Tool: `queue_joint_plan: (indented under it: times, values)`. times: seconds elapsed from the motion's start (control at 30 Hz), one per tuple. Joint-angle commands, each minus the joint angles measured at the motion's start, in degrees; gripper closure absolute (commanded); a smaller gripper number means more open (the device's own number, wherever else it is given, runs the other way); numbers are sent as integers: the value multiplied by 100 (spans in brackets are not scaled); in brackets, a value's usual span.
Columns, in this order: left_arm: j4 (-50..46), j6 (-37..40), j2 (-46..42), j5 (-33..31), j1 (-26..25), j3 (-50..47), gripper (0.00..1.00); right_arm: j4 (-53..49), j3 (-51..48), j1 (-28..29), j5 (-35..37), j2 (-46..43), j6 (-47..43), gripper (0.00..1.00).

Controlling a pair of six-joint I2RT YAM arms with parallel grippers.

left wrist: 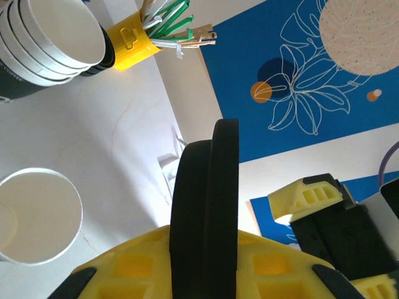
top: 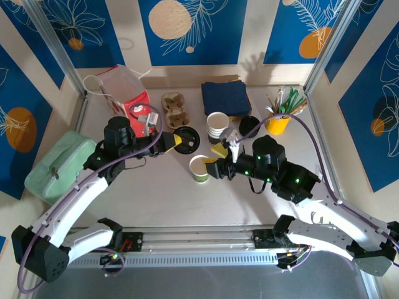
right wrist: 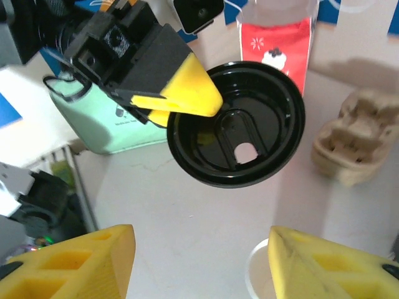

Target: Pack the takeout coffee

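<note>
The takeout coffee cup (top: pixel 199 168) stands upright on the table's middle, white rim up, and its inside looks empty (left wrist: pixel 34 215). My left gripper (top: pixel 176 142) is shut on a black lid (top: pixel 187 138), held in the air left of and above the cup. The lid shows edge-on (left wrist: pixel 206 187) between the yellow fingers (left wrist: pixel 131 268), and from its underside (right wrist: pixel 240 124) in the right wrist view. My right gripper (top: pixel 215 159) stands open just right of the cup. Its fingers (right wrist: pixel 81 265) grip nothing, and the cup's rim (right wrist: pixel 257 274) shows beside the right one.
A stack of paper cups (top: pixel 217 124), black lids (top: pixel 249 126) and a yellow cup of stirrers (top: pixel 277 123) stand behind. Navy napkins (top: pixel 225 98), a cardboard carrier (top: pixel 176 110) and a red-and-white bag (top: pixel 128 93) lie further back. A green pouch (top: pixel 59 163) sits at the left edge.
</note>
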Motion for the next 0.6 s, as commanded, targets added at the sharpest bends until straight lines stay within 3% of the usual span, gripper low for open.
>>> queue_joint_plan:
  times: [0.0, 0.13, 0.4, 0.57]
  values:
    - [-542, -340, -238, 140, 153, 134, 89, 520, -264, 92, 311, -93, -1452, 41]
    - [-1229, -342, -358, 209, 261, 271, 92, 625, -486, 161, 236, -189, -2539, 36]
    - [-1958, -422, -648, 335, 335, 258, 93, 1174, -1057, 321, -252, -400, -4560, 36]
    - [-2049, -608, -676, 536, 347, 176, 92, 2144, -1372, 778, 566, -232, -5465, 36]
